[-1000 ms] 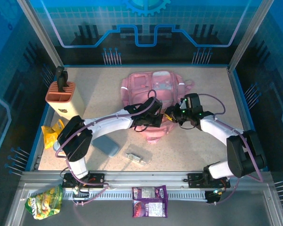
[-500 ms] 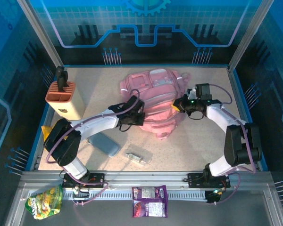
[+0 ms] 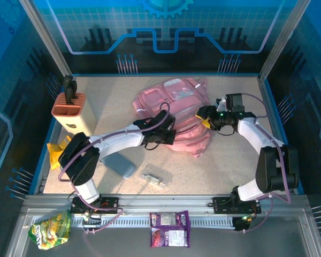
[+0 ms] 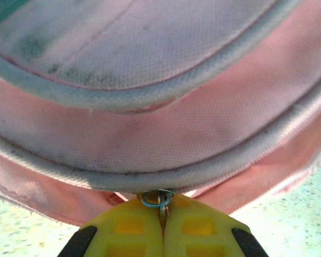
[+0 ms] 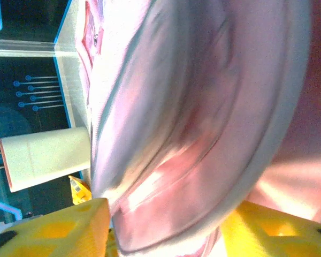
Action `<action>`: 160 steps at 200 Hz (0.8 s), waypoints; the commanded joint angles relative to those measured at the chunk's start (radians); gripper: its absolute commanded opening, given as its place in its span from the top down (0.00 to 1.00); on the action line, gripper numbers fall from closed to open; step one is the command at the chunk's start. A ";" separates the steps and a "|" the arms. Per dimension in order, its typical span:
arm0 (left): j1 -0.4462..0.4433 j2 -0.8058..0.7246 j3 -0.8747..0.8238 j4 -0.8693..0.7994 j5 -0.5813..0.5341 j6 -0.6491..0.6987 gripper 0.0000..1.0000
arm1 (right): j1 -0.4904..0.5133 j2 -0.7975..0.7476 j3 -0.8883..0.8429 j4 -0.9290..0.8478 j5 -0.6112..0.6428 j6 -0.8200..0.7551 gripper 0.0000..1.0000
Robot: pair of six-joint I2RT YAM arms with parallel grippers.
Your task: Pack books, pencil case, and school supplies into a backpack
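Backpack: pink backpack (image 3: 176, 110) lay tilted on the table (image 3: 112, 101), nearer the far edge and slightly right of centre, with both grippers at it.
Left arm pose: upper link rose from its base at the near-left, bent at the elbow over the left side, and the forearm reached right and slightly toward the far edge, up to the backpack's near-left side.
Left gripper: left gripper (image 4: 161, 217) was pressed closed, yellow fingers (image 4: 125, 227) meeting with no gap, pinching a small blue zipper ring (image 4: 157, 198) at the backpack's lower seam.
Right arm pose: upper link rose along the right edge, and the forearm angled left and toward the far edge, wrist at the backpack's right side.
Right gripper: right gripper (image 3: 205, 116) had its yellow fingers (image 5: 64, 230) spread well apart, with pink fabric bulging between them; contact with the pads was unclear.
Pencil case: grey-blue pencil case (image 3: 119, 164) lay flat near the left edge, beside the left elbow, apart from the backpack.
School supplies: small clear silvery item (image 3: 154, 179) lay near the near edge, about centre, just right of the pencil case.
Other: beige orange-topped block (image 3: 72, 112) stood at the far-left; a yellow snack bag (image 3: 58, 151) lay at the left edge; purple packets (image 3: 170, 229) lay on the near rail.
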 commanded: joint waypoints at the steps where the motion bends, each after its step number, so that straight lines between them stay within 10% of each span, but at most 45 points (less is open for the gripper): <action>1: -0.046 0.034 0.091 0.045 0.037 -0.036 1.00 | 0.032 -0.102 -0.066 -0.053 0.031 0.025 0.35; 96: -0.097 0.078 0.132 0.052 0.044 -0.060 1.00 | 0.184 -0.068 -0.164 0.154 0.194 0.243 0.45; 160: -0.094 0.069 0.141 -0.058 -0.034 0.083 1.00 | 0.149 -0.042 -0.141 0.183 0.186 0.198 0.91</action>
